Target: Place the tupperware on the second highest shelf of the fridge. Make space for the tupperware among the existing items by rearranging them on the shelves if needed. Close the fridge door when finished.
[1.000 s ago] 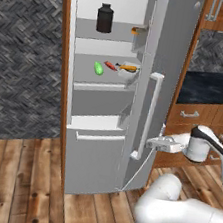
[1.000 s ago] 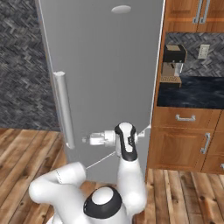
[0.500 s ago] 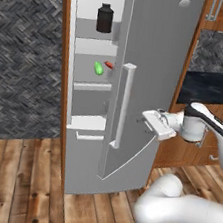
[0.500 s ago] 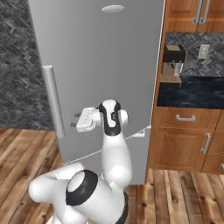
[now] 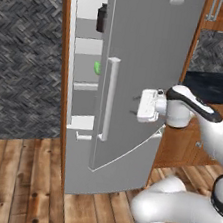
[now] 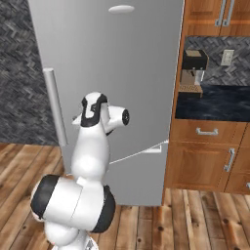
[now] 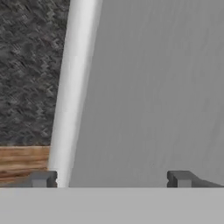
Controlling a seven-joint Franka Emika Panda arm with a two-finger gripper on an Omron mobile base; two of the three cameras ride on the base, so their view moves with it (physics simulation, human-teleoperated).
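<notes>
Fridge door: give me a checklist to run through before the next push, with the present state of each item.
1. Fridge door fully shut: not ok, it stands ajar, with the black lidded jar and green vegetable visible through the gap.
2. End effector empty and open: ok, fingers spread wide with nothing between them.
3. End effector against the door's outer face: ok, it sits at the panel, right of the silver handle.
4. Nothing sticking out into the door's swing: ok as far as the gap shows.
5. Tupperware on the second highest shelf: cannot tell, the door hides most of the shelves.
</notes>
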